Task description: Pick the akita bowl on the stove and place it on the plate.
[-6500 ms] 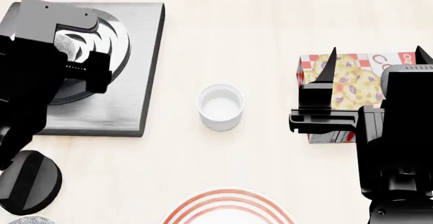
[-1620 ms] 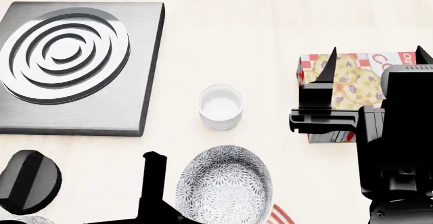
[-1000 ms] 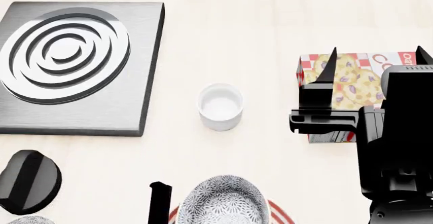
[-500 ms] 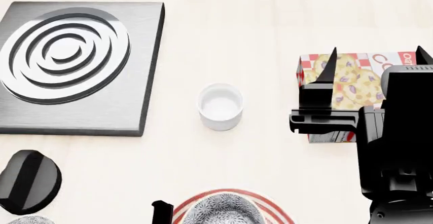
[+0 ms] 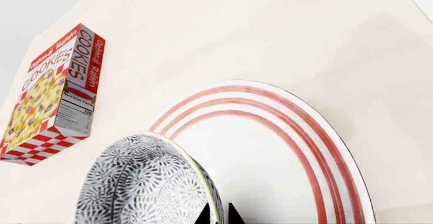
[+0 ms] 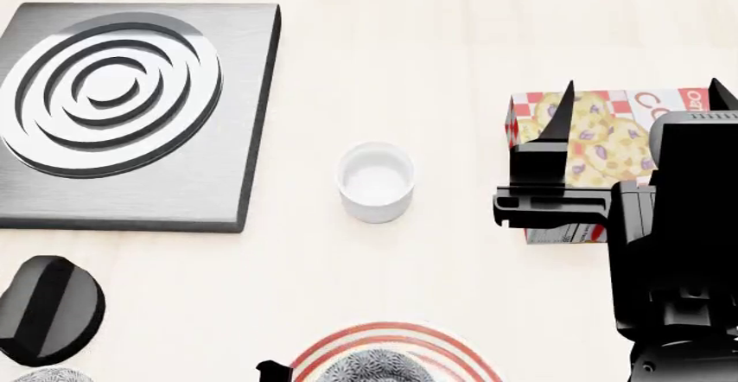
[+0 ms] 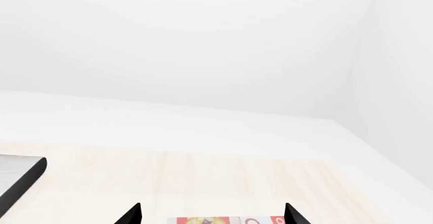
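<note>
A pale wooden worktop [image 6: 461,71] is seen from above. The stove [image 6: 127,114], a grey slab with raised rings, lies at the far left with nothing on it, and its black knob [image 6: 47,308] sits just in front of it. A small plain white cup [image 6: 375,181] stands near the middle. The crackle-patterned bowl [image 5: 145,183] sits over the red-ringed plate [image 5: 284,158] at the near edge, tilted in the left wrist view. The left hand [image 5: 218,215] has its two dark fingertips pinching the bowl's rim. The right hand [image 6: 640,110] hangs above a box of cookies [image 6: 588,136] at the right, its fingers spread wide and holding nothing.
</note>
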You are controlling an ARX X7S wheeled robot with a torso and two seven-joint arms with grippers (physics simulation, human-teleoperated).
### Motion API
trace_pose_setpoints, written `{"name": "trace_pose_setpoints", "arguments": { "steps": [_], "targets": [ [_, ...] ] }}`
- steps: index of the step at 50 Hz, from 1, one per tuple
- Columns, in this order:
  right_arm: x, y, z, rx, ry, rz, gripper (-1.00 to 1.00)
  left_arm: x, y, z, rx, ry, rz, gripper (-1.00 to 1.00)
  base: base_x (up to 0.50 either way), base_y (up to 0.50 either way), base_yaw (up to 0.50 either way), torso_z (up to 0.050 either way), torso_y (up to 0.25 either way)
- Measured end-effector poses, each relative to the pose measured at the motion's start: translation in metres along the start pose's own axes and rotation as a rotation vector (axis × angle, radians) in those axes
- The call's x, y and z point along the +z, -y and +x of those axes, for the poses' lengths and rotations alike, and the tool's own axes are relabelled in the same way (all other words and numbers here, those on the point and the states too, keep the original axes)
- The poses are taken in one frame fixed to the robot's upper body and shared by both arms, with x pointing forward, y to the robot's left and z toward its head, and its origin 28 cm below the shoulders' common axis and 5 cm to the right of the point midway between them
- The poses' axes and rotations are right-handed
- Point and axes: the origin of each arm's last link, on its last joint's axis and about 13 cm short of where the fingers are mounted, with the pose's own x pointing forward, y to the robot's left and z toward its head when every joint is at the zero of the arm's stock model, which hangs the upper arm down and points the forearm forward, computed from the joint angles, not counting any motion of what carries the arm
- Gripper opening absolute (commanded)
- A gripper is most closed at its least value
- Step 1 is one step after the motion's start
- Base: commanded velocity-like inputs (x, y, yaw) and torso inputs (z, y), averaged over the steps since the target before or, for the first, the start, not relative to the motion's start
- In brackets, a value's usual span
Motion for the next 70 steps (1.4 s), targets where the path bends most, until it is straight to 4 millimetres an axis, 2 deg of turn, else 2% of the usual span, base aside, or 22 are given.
{"name": "trace_pose_setpoints", "arguments": {
  "steps": [31,32,70],
  "targets": [
    [0.0,0.0,0.0,0.0,0.0,0.0,1.0,-0.004,0.007,0.003,-0.01,-0.016,0.004,-1.0,0.0,0.0,0.0,0.0,0.0],
    [0.0,0.0,0.0,0.0,0.0,0.0,1.0,-0.004,0.007,0.003,-0.01,-0.017,0.004,1.0,0.0,0.0,0.0,0.0,0.0],
    [0.0,0.0,0.0,0.0,-0.001,0.0,1.0,0.0,0.01,0.004,0.018,-0.011,0.03,1.0,0.0,0.0,0.0,0.0,0.0]
  ]
}}
